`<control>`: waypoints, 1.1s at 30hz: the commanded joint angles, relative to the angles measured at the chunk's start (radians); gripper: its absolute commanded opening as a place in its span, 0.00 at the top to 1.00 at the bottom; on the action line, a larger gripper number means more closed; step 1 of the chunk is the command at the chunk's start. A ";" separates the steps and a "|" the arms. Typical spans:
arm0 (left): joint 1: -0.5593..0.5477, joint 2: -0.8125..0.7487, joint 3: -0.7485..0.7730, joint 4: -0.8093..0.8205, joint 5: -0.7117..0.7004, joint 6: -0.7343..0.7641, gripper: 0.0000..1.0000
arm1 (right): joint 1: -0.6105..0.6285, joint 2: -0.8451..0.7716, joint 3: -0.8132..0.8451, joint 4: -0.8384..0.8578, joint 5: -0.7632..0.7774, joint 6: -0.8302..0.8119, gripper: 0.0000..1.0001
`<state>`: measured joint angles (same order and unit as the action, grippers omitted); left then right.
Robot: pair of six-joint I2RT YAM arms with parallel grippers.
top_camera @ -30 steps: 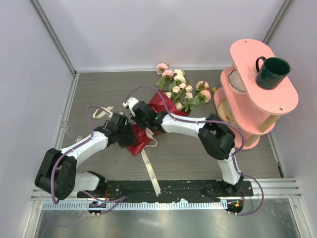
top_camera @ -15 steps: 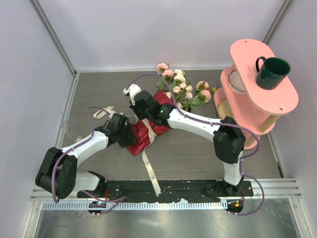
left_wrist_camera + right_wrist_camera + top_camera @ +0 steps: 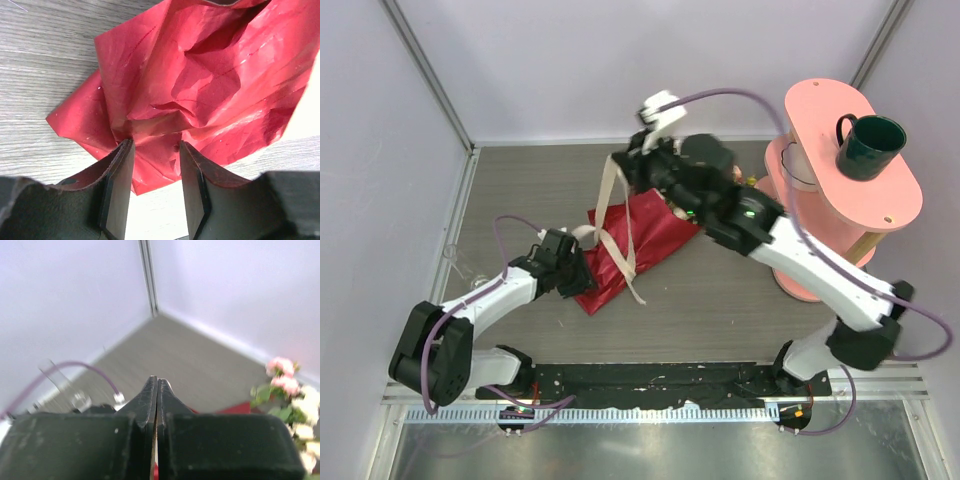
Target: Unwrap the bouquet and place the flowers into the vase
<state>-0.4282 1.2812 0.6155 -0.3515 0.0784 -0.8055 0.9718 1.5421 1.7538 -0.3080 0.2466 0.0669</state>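
Observation:
The bouquet's dark red paper [image 3: 645, 240] lies crumpled on the table. Its narrow near-left end sits between the fingers of my left gripper [image 3: 582, 274], which is shut on that red paper [image 3: 210, 85]; both fingertips [image 3: 123, 156] press into it. My right gripper [image 3: 622, 165] is raised above the far end and is shut on the cream ribbon [image 3: 601, 205], whose loose strands hang down across the paper. A thin cream edge shows between the closed right gripper [image 3: 156, 382] jaws. The flowers [image 3: 287, 385] show at the right; from above the arm hides them. The vase [image 3: 455, 263] lies by the left wall.
A pink three-tier shelf [image 3: 895, 205] stands at the right with a dark green mug [image 3: 868, 147] on top. Walls close the table on the left, far and right sides. The left arm's purple cable [image 3: 515, 222] loops over the table.
My right gripper has risen and swung toward the far right, lifting the ribbon off the table and out from the front edge. The left gripper has held its place on the paper.

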 commanded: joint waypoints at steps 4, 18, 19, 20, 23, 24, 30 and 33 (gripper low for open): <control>-0.003 -0.051 -0.017 0.002 -0.055 0.012 0.54 | -0.004 -0.374 -0.054 0.185 0.031 -0.004 0.97; -0.001 -0.114 0.023 -0.079 -0.101 0.040 0.52 | -0.004 -0.769 -0.169 0.086 0.378 -0.171 0.99; -0.001 -0.123 0.029 -0.087 -0.103 0.039 0.52 | -0.005 -0.804 -0.187 0.073 0.410 -0.183 0.99; -0.001 -0.128 0.032 -0.090 -0.106 0.038 0.52 | -0.004 -0.832 -0.189 0.064 0.428 -0.191 0.99; -0.001 -0.132 0.052 -0.112 -0.108 0.045 0.51 | -0.004 -0.921 -0.171 0.015 0.523 -0.220 0.99; -0.001 -0.134 0.058 -0.121 -0.112 0.046 0.51 | -0.004 -0.957 -0.157 0.000 0.543 -0.226 0.99; -0.001 -0.146 0.093 -0.155 -0.138 0.043 0.50 | -0.004 -1.024 -0.062 -0.146 0.632 -0.254 0.99; -0.001 -0.158 0.118 -0.184 -0.155 0.042 0.49 | -0.002 -1.047 -0.034 -0.178 0.663 -0.285 0.99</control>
<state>-0.4282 1.1591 0.6735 -0.4953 -0.0334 -0.7742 0.9710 0.4862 1.7008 -0.3874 0.8318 -0.1577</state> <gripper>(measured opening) 0.505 0.036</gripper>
